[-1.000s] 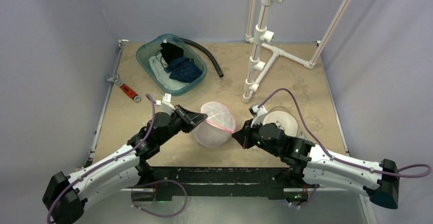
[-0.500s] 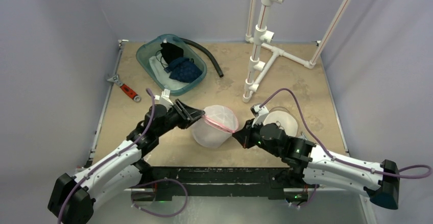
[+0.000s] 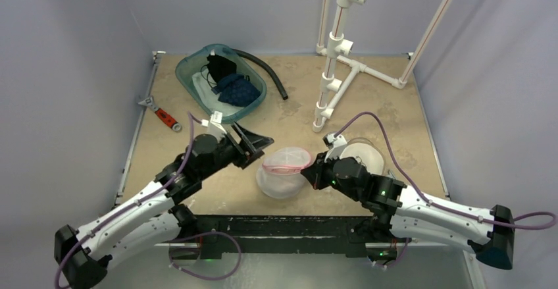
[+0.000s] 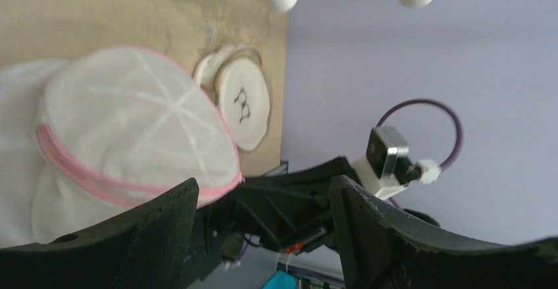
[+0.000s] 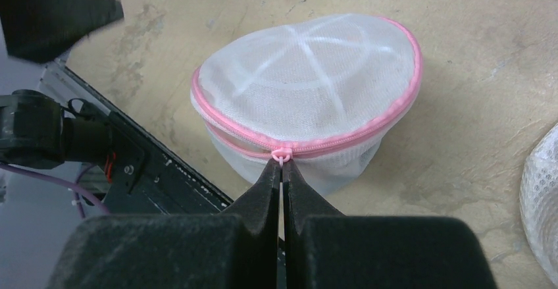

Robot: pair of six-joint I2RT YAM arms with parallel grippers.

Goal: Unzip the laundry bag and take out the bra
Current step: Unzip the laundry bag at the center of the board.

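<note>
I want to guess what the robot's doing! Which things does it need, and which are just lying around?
Needed: laundry bag, its pink zipper pull pinched by the right gripper, the open left gripper beside it.
Lying about: teal tub of clothes, wrench, black hose, white pipe frame, white round item.

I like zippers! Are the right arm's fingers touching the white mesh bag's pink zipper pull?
Touching. Right wrist view: fingers pinch the pink zipper pull.
</note>
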